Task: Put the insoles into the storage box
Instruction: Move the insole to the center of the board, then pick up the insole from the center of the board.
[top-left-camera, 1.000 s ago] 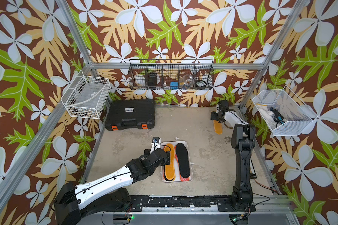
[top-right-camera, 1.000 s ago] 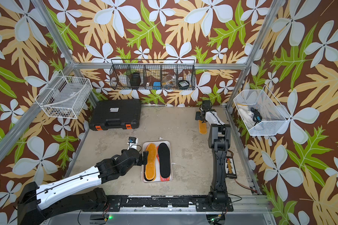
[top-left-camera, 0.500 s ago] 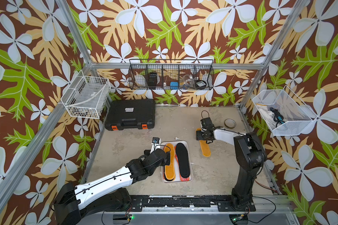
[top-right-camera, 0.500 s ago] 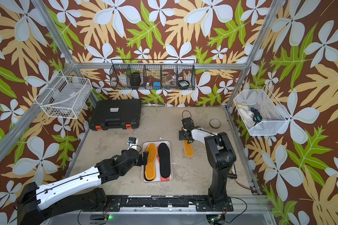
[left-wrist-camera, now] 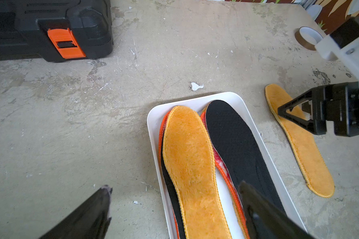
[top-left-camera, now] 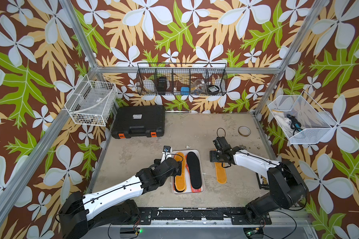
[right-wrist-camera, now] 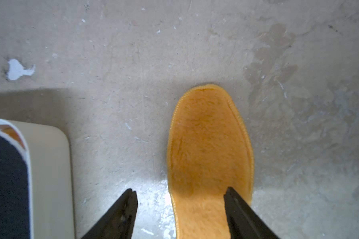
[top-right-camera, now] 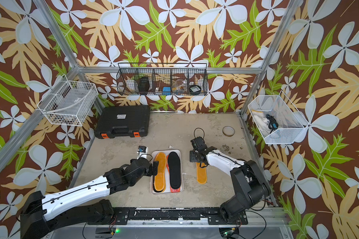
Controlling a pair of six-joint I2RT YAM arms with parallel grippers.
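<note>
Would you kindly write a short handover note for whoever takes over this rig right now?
Left gripper: open, empty, over the left side of the storage box.
Right gripper: open, fingers straddling one edge of a fuzzy orange insole, nothing held.
Done: other insoles stacked in the box, an orange one and a black one on top.
Left: that loose insole, flat on the table right of the box.

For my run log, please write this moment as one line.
left gripper: open, over storage box edge | right gripper: open, over orange insole | insole: flat on table, outside box
</note>
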